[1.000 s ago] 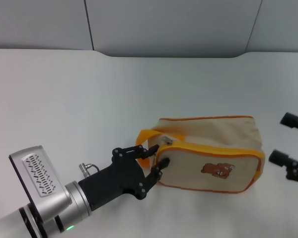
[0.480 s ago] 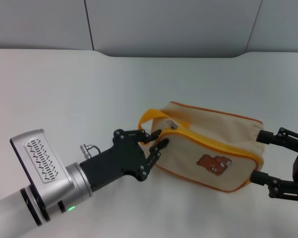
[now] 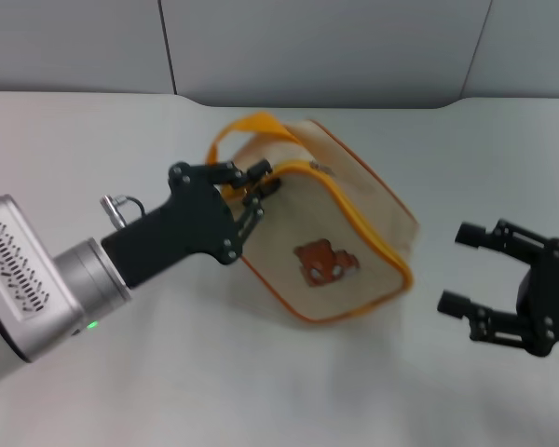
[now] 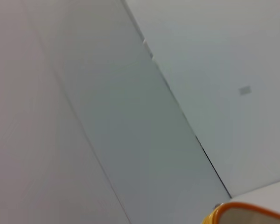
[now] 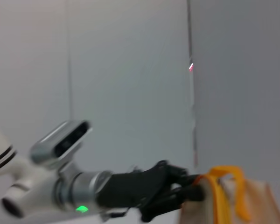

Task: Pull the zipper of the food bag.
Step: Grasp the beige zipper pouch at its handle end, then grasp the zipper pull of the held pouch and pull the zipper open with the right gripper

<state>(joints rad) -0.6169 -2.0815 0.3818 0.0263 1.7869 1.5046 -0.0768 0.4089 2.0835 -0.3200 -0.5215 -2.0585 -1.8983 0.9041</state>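
Food bag point(image 3: 331, 233) tilted, centre of tabletop point(image 3: 121, 140), bear face toward camera. Left gripper point(image 3: 254, 193) jaws clamped on bag's 10 o'clock corner by zipper point(image 3: 354, 219). Right gripper point(image 3: 466, 270) at 3 o'clock, jaws apart, clear of bag.

Looks like a robot test cell or lab — bare, uniform, nothing domestic. Wide pale counter point(image 3: 121, 149) with a matte, unmarked surface, backed by plain grey wall panels point(image 3: 326, 47) joined by thin dark seams. Same smooth grey panels point(image 5: 130, 70) filling the right wrist view, and again in the left wrist view point(image 4: 107, 116). Two machine arms over the counter: left arm point(image 3: 65, 279) in silver and white with a lit green indicator, right gripper point(image 3: 512, 284) in black. Only one everyday item present — a beige canvas food bag point(image 3: 345, 223).
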